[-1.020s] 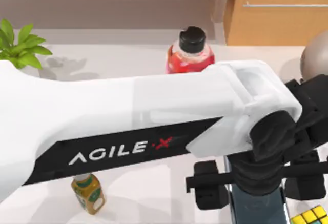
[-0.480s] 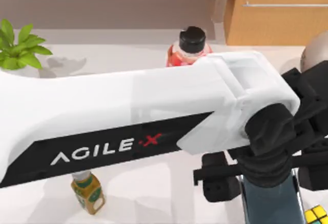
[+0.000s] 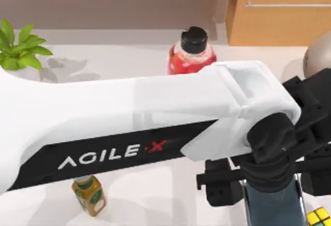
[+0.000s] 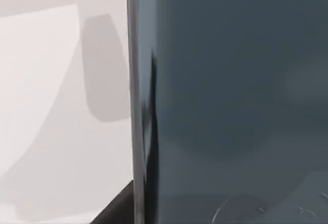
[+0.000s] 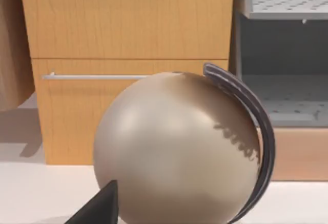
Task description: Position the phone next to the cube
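Note:
My left arm reaches across the top view, and its gripper (image 3: pixel 270 189) is near the front right of the table. It is shut on the phone (image 3: pixel 272 211), a dark blue-grey slab with one black finger on each long side. In the left wrist view the phone (image 4: pixel 230 106) shows its glassy face and thin silvery edge against the white table (image 4: pixel 46 106). The cube (image 3: pixel 319 217), with yellow and green stickers, sits just right of the phone at the front right corner, partly cut off. Whether the phone rests on the table I cannot tell. A dark fingertip (image 5: pixel 100 206) of my right gripper shows in the right wrist view.
A red bottle with a black cap (image 3: pixel 192 54) stands at the back centre. A small yellow-green bottle (image 3: pixel 89 195) is at the front left, and a plant (image 3: pixel 19 47) at the far left. A beige globe (image 3: pixel 318 55) (image 5: pixel 179 152) stands at the right before a wooden cabinet (image 3: pixel 279 14).
My left gripper has carried the phone to the right, closer to the cube, and now covers more of the cube. The arm then settled slightly lower in the top view.

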Controlling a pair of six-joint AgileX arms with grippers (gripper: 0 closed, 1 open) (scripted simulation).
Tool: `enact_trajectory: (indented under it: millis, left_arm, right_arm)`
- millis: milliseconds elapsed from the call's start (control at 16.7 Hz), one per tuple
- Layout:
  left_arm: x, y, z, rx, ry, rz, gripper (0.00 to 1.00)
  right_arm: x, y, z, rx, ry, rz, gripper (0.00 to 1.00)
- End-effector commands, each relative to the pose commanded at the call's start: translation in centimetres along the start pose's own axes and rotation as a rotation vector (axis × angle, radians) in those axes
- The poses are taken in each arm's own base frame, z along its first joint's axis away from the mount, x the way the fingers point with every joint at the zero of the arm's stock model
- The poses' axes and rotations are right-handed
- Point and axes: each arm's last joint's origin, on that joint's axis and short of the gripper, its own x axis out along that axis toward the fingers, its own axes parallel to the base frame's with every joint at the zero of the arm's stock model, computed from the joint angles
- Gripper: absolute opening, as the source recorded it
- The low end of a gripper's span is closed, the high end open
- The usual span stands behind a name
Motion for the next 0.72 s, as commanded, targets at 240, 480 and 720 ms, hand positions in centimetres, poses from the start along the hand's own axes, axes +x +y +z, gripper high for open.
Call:
enact_trajectory:
  millis: [240,480,720]
  left_arm:
    - [2.1,0.6,-0.3,0.004,0.022,0.051,0.00]
    - [5.4,1.8,-0.9,0.007,0.063,0.144,0.00]
    - [9.3,3.8,-1.9,0.010,0.122,0.274,0.00]
  right_arm:
    - [0.0,0.0,0.0,0.000,0.000,0.000,1.00]
    - [0.0,0.0,0.0,0.000,0.000,0.000,1.00]
    - [0.0,0.0,0.0,0.000,0.000,0.000,1.00]
